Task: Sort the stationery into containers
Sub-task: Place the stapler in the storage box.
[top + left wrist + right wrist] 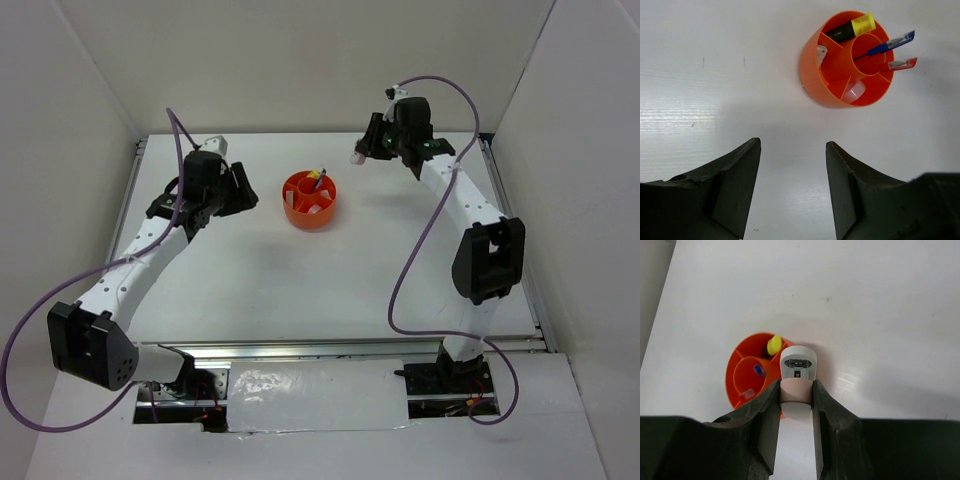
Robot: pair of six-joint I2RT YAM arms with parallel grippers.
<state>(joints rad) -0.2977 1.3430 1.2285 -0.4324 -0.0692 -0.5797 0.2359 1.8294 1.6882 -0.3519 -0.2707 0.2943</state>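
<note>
The right gripper (795, 390) pinches the pink-white piece (797, 367), long axis along its fingers, poised right of the orange organizer (303, 219), which lies ahead-left of it, while the empty left gripper (792, 150) gapes wide on the organizer's left.

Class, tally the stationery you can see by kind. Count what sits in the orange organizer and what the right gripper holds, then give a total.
2 pens: blue pen, red pen
1 yellow-capped marker
2 white pieces in the orange organizer
1 pink-white piece in the right gripper
Total: 6
</note>
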